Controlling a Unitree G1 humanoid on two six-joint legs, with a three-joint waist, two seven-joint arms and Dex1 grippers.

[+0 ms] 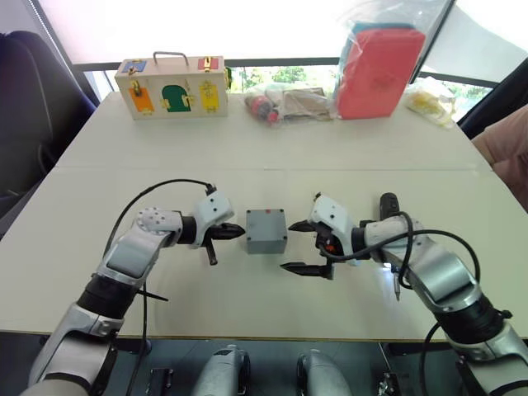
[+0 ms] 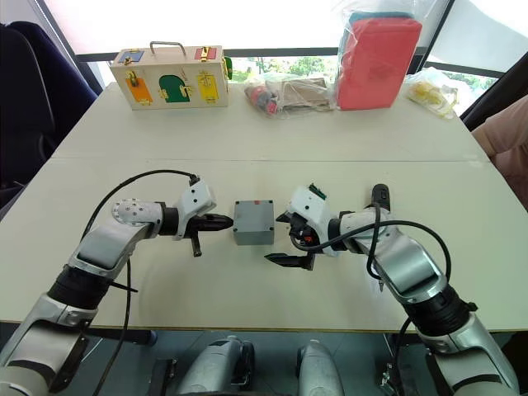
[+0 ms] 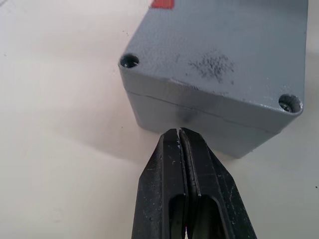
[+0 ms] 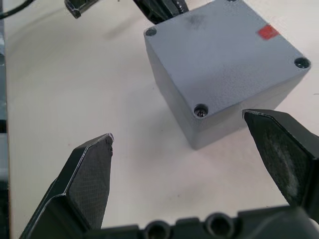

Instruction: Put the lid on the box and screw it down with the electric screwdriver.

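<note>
The grey box point(image 1: 266, 234) stands mid-table with the lid point(image 4: 224, 50) sitting on it; a seam runs between them and the lid's corner holes show. My left gripper point(image 1: 233, 230) is shut, its tip close against the box's left wall, holding nothing. On the box's right side my right gripper point(image 1: 299, 246) is open, its fingers spread wider than the box and just short of it. The black electric screwdriver point(image 1: 388, 203) lies on the table beside the right wrist, partly hidden under that arm, with a small glow near its tip.
At the table's far edge stand a wooden case with coloured doors point(image 1: 172, 87), bagged items point(image 1: 285, 103), a red box in a plastic bag point(image 1: 379, 70) and a yellow bag point(image 1: 429, 99). A person's sleeve point(image 1: 507, 148) is at the right edge, a dark chair point(image 1: 33, 91) at the left.
</note>
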